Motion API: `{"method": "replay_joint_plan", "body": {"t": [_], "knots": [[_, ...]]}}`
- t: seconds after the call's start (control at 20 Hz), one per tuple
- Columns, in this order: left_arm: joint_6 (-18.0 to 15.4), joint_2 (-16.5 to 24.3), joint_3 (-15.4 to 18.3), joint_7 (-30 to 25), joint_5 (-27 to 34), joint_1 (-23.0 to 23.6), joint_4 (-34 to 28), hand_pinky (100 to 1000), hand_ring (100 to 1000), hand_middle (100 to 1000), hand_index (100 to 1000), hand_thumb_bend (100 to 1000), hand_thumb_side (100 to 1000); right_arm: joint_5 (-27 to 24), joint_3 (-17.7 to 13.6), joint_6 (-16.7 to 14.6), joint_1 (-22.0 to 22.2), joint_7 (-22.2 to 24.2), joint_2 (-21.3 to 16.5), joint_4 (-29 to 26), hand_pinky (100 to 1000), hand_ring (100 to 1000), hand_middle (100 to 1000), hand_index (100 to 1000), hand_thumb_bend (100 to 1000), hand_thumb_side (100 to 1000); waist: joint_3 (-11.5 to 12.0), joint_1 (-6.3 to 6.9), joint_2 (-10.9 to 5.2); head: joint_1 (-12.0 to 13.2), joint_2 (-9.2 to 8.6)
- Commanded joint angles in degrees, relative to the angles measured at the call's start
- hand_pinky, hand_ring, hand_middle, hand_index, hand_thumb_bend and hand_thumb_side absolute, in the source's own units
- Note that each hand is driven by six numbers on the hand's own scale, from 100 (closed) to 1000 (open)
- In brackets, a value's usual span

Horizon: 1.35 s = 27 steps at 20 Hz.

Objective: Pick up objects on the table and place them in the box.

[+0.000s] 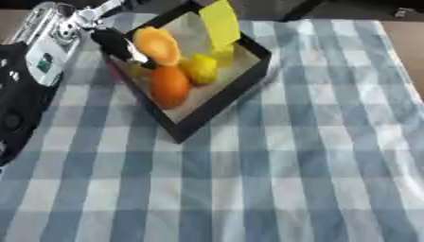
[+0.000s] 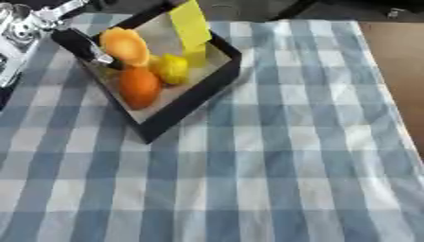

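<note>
Box (image 1: 207, 111) at far left of checked surface (image 1: 298, 165), holding orange cup-shaped piece (image 1: 157, 45), orange fruit (image 1: 169, 86), yellow fruit (image 1: 201, 68), yellow card (image 1: 220, 23). Left hand (image 1: 116, 40) at box's left rim beside cup-shaped piece; whether grasping, cannot tell. Placing step; next, withdraw clear of box.

Blue-white checked tablecloth (image 1: 273, 179) covering brown table (image 2: 401, 71).

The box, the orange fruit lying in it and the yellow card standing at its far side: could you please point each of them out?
box (image 1: 217, 111): left eye view, on its black near-right wall.
orange fruit (image 1: 169, 86): left eye view, on its middle.
yellow card (image 1: 221, 22): left eye view, on its face.
</note>
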Motion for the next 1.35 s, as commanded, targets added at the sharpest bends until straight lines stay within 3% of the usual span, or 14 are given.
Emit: {"method": "replay_joint_plan", "body": {"t": [0.05,0.1,0.15,0.2,0.4,0.6,0.85,1.15,1.35], "knots": [[1.81,3.99,2.14,2.37,6.62,0.06,-7.49,828,730,777,894,648,408,-0.10,-0.44,-0.09,-0.18,-0.09,-1.34,-0.65,848,779,725,794,206,553,0.23,0.52,-2.18,-0.38,0.32],[2.72,5.20,2.77,3.31,9.79,0.99,-10.92,823,719,780,894,573,434,-0.02,-0.52,-0.13,-0.16,-0.12,-1.53,-0.78,848,780,726,794,204,553,0.38,0.63,-2.29,-0.57,0.48],[3.82,6.55,3.35,4.12,13.38,2.21,-14.59,823,718,781,895,558,445,0.08,-0.58,-0.16,-0.16,-0.15,-1.72,-0.91,848,780,726,794,204,552,0.48,0.72,-2.36,-0.74,0.59],[4.89,7.71,4.15,5.09,17.23,3.58,-18.37,819,713,795,903,492,507,0.23,-0.66,-0.16,-0.19,-0.19,-1.91,-1.02,849,782,728,795,200,551,0.62,0.79,-2.50,-1.07,0.75],[9.44,12.05,8.92,13.54,34.10,12.29,-33.29,809,753,849,908,395,592,1.01,-0.78,0.06,-0.66,-0.29,-2.43,-1.05,849,786,733,796,174,556,1.07,0.97,-3.29,-1.84,1.10],[11.81,12.02,13.78,26.35,46.45,21.41,-40.92,791,751,852,906,433,612,2.12,-0.65,-0.09,-1.42,0.06,-2.68,-0.57,852,796,742,801,155,554,1.42,0.60,-4.34,-1.77,1.50],[12.44,10.17,17.75,39.89,56.50,31.12,-40.93,771,738,843,907,471,658,2.87,-0.39,-0.61,-2.15,0.74,-2.64,1.76,855,801,745,803,100,592,1.93,-0.09,-5.48,-2.09,1.91],[10.77,8.36,20.48,43.88,59.96,37.64,-36.96,759,720,837,905,484,669,2.82,-0.39,-1.57,-2.00,1.13,-1.76,4.96,855,801,745,804,100,616,2.38,-0.75,-5.91,-2.03,2.07],[9.09,7.21,21.26,44.42,60.38,39.10,-34.53,754,711,826,898,491,663,2.80,-0.29,-2.61,-1.75,1.50,-0.57,7.39,855,800,745,804,100,566,2.60,-0.98,-5.89,-1.98,2.01]]}}
